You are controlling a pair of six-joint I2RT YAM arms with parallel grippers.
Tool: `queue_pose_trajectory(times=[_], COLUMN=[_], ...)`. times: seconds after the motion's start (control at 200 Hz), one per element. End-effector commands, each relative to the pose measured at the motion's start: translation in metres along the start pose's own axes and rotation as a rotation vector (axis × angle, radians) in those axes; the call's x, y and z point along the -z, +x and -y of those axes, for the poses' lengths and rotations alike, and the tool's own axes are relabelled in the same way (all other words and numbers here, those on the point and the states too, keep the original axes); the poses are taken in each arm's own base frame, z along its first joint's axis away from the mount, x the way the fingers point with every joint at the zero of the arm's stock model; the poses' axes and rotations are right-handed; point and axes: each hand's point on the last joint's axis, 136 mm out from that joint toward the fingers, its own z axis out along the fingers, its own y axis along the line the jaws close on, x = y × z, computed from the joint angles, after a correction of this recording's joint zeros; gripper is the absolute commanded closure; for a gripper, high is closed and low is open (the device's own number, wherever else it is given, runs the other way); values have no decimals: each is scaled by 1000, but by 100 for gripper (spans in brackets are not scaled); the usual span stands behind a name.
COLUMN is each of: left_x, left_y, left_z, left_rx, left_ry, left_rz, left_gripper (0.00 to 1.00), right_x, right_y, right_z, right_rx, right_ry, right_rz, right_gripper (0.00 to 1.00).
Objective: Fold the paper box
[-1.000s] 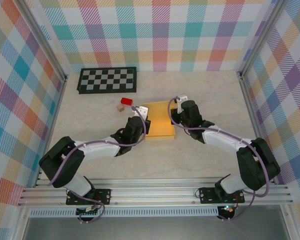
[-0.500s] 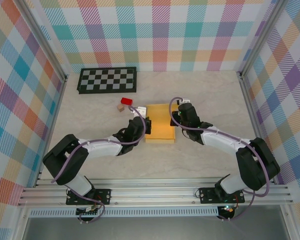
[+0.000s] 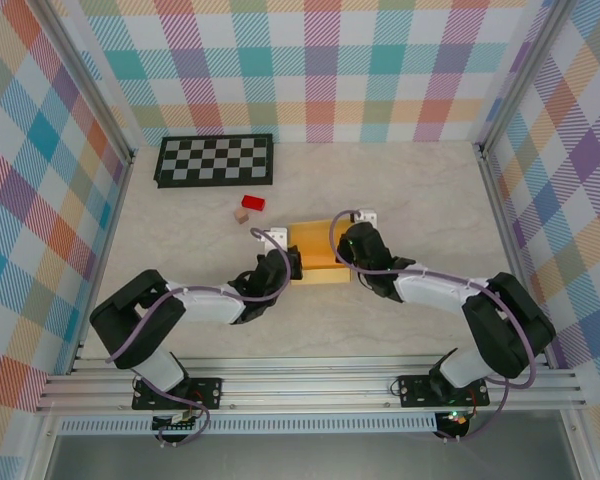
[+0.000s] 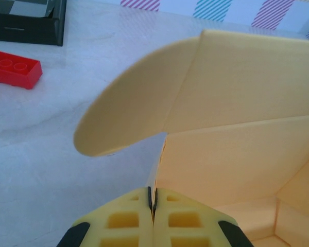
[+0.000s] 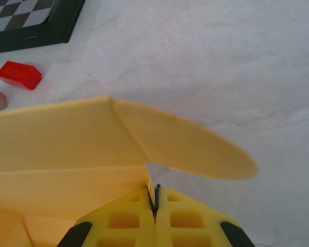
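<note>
Both arms pulled back toward their bases, so the paper box (image 3: 316,252) sits nearer on the table (image 3: 180,235), lid panel tipped up. Left gripper (image 4: 153,198) and right gripper (image 5: 155,201) are each clenched on a side wall, probably steadying it to close the lid

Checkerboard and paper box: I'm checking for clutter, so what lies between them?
Top view: a red toy brick and a tan cube lie between the checkerboard and the paper box.
</note>
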Motion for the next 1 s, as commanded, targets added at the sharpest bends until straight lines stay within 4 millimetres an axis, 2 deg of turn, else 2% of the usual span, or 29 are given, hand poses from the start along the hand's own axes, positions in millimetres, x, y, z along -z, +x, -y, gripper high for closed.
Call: queue_pose_trajectory(times=[0.0, 0.105, 0.21, 0.385, 0.485, 0.605, 0.775, 0.875, 0.995], left_x=[14, 18, 18, 4, -12, -35, -63, -70, -73], left_y=[2, 6, -8, -42, -63, -81, -81, -72, -51], left_z=[26, 28, 35, 57, 59, 53, 41, 36, 28], left_rx=[20, -17, -84, -265, -298, -297, -294, -279, -234], left_ry=[115, 127, 132, 137, 140, 152, 152, 144, 146], left_rz=[38, 51, 93, 190, 239, 262, 251, 232, 190], left_gripper=[100, 100, 100, 100, 100, 100, 100, 100, 100], right_x=[4, 5, 6, 4, -2, -15, -41, -52, -59], right_y=[26, 33, 24, -18, -46, -75, -92, -87, -70], right_z=[-11, -9, -17, -42, -54, -57, -50, -49, -45], right_rx=[-16, -29, -17, 68, 105, 91, 88, 101, 84], right_ry=[-56, -70, -108, -160, -172, -196, -215, -210, -209], right_rz=[-28, -14, 22, 146, 225, 288, 293, 266, 232], right_gripper=[100, 100, 100, 100, 100, 100, 100, 100, 100])
